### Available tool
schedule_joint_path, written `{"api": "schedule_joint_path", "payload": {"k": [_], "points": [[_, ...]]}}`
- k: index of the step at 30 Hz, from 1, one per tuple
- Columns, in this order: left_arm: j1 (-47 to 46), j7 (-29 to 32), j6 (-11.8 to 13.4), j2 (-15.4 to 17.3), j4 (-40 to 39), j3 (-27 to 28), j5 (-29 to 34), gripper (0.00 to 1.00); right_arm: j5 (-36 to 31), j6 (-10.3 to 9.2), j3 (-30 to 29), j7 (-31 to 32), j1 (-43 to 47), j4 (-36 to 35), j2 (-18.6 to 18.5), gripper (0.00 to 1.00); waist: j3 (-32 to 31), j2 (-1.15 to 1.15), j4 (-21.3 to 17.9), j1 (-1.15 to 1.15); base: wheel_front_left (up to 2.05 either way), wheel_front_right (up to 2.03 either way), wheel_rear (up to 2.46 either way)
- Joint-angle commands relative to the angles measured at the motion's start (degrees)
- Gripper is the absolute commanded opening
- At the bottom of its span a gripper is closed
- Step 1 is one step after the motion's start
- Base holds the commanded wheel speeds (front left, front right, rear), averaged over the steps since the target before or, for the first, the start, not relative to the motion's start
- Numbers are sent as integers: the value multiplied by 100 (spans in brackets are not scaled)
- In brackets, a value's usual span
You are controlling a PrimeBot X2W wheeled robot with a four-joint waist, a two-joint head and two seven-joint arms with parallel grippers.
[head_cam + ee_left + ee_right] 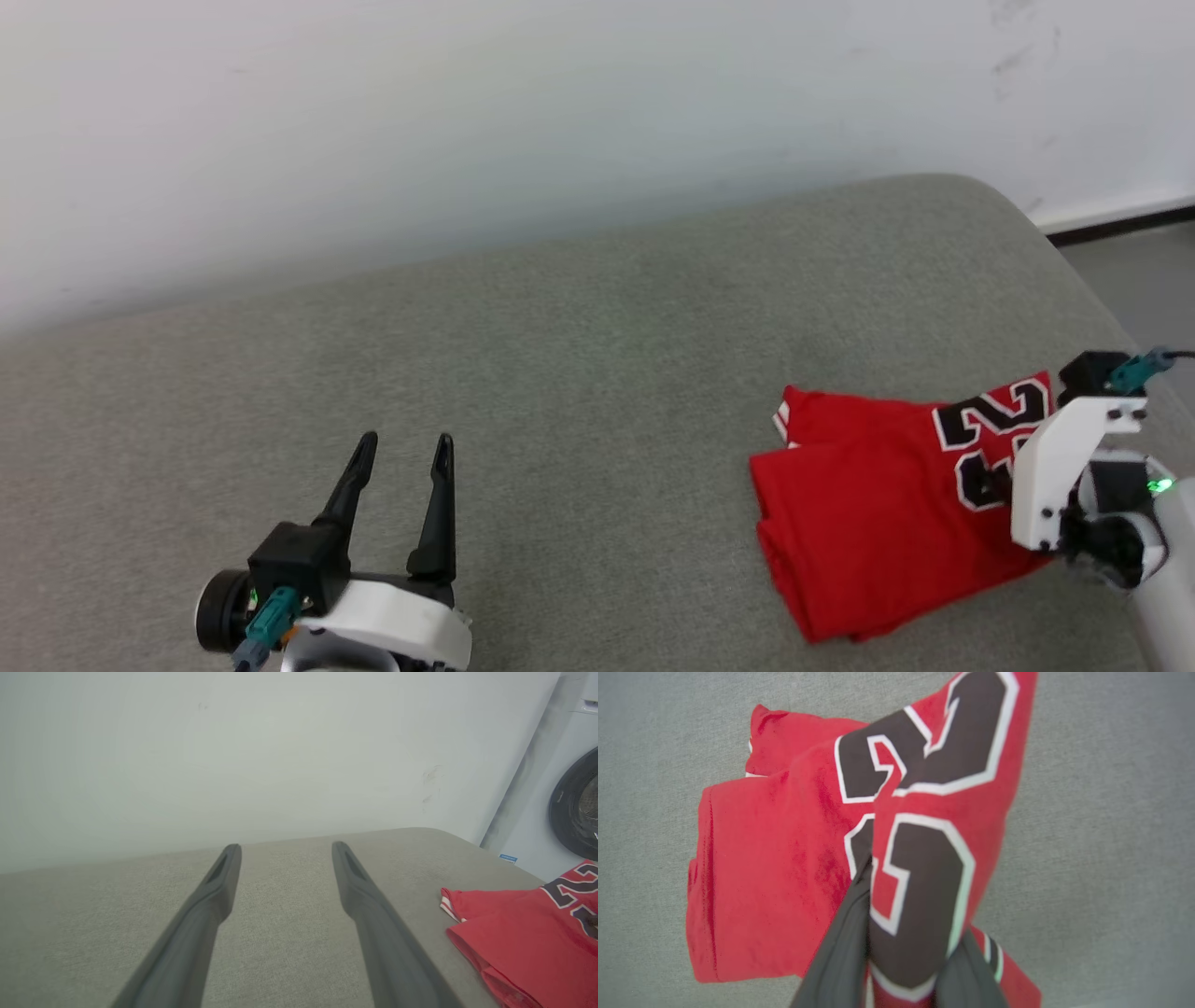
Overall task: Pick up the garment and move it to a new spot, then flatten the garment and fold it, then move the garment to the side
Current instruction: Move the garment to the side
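Observation:
The garment [868,523], a red shirt with a black, white-outlined "23", lies folded in a thick bundle at the right of the grey padded surface [579,373]. My right gripper [1001,485] is shut on its printed end. In the right wrist view a ridge of the numbered cloth [784,868] is pinched up between the two dark fingers of the right gripper [915,900]. My left gripper [401,448] stands open over bare padding at the lower left, far from the shirt. The left wrist view has the left gripper [282,847] spread wide, with the garment [514,924] off to its right.
A pale wall [467,121] runs along the back of the padded surface. The surface's rounded right edge drops to grey floor [1139,271]. A washing machine [574,807] stands beyond that edge. Bare padding stretches between the two grippers.

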Motion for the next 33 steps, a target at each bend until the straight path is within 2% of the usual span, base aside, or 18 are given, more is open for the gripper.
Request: {"api": "schedule_joint_path", "payload": {"k": [1, 7, 14, 20, 21, 22, 23, 24, 30, 31, 33], "points": [[-165, -21, -33, 17, -29, 11, 52, 100, -53, -2, -59, -73, -212, 24, -74, 0, 514, 0, -526, 0, 0, 0, 0], [-1037, 128, -233, 132, -177, -123, 365, 100, -286, -2, -541, -663, -919, 267, -305, 0, 1622, 0, -715, 0, 0, 0, 0], [-2031, 416, -450, 248, -343, -291, 700, 100, -677, -3, -1047, -1688, -1662, 615, -775, 0, 2667, 0, -494, 0, 0, 0, 0], [-2454, 510, -538, 253, -383, -363, 837, 100, -1170, -3, -1547, -2584, -2099, 1154, -922, 0, 3113, 0, -309, 0, 0, 0, 0], [-2488, 514, -536, 253, -380, -371, 853, 100, -1284, -3, -1633, -2728, -2159, 1268, -895, 13, 3147, 0, -293, 0, 0, 0, 0], [-2526, 513, -541, 248, -377, -380, 863, 100, -1407, -3, -1730, -2845, -2195, 1404, -884, 44, 3174, 0, -274, 0, 0, 0, 0], [-2555, 505, -541, 241, -363, -384, 858, 100, -1524, -3, -1819, -2975, -2231, 1527, -850, 81, 3187, 0, -261, 0, 0, 0, 0], [-2567, 495, -541, 231, -353, -389, 855, 100, -1690, -3, -1913, -3137, -2275, 1625, -836, 100, 3193, 0, -248, 0, 0, 0, 0], [-2445, 374, -549, 173, -157, -393, 753, 100, -2532, -4, -2446, -3865, -2378, 2127, -814, 100, 2938, 0, -205, 0, 0, 0, 0], [-2284, 287, -531, 160, -26, -367, 674, 100, -2838, -3, -2624, -4042, -2286, 2250, -789, 100, 2618, 0, -203, 0, 0, 0, 0], [-2101, 228, -490, 137, 76, -325, 597, 100, -2991, -3, -2689, -4106, -2134, 2312, -740, 100, 2315, 0, -220, 0, 0, 0, 0]]}}
